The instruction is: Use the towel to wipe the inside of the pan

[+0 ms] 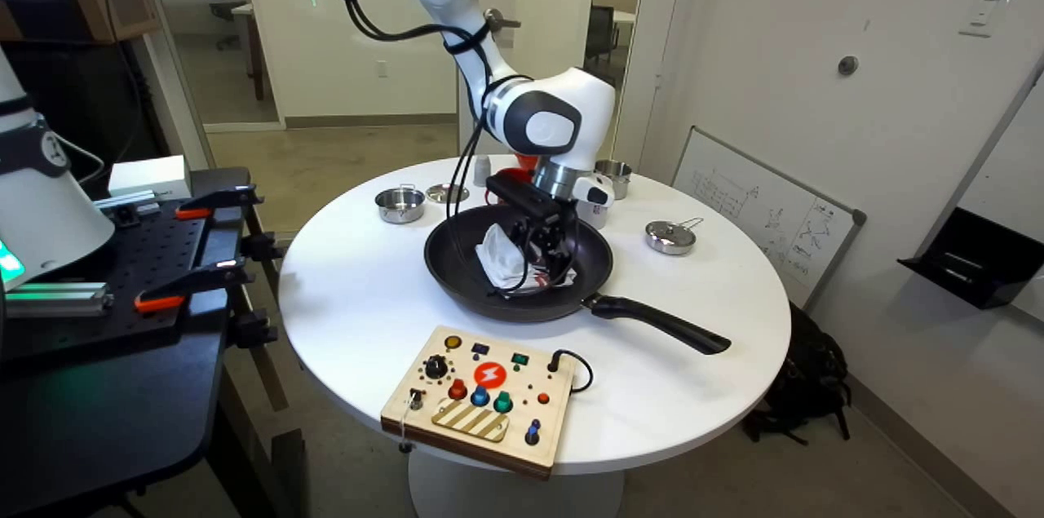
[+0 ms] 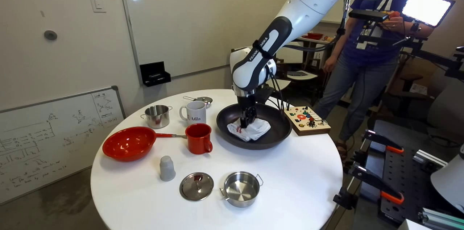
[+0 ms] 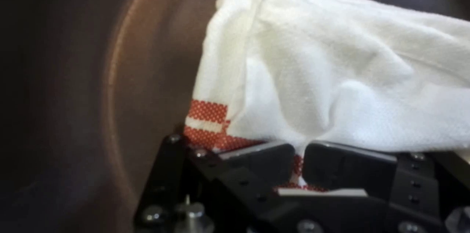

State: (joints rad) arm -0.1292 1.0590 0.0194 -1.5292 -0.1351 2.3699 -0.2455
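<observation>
The gripper [image 3: 299,156] is pinching a fold of the towel [image 3: 330,60] between its nearly closed fingers [image 3: 262,163]; the rest is lying rumpled inside the pan [image 2: 278,123].

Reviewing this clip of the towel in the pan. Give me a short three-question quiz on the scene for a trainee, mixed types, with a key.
1. Multiple choice: what is the gripper closed on?
A) the red mug
B) the towel
C) the steel lid

2. True or false: the towel covers only part of the inside of the pan.

3. Short answer: in an exterior view, what name is printed on the white mug?

Key:
1. B; the wrist view shows its fabric pinched in the grip.
2. True; bare dark surface shows around it.
3. Mila.
</observation>
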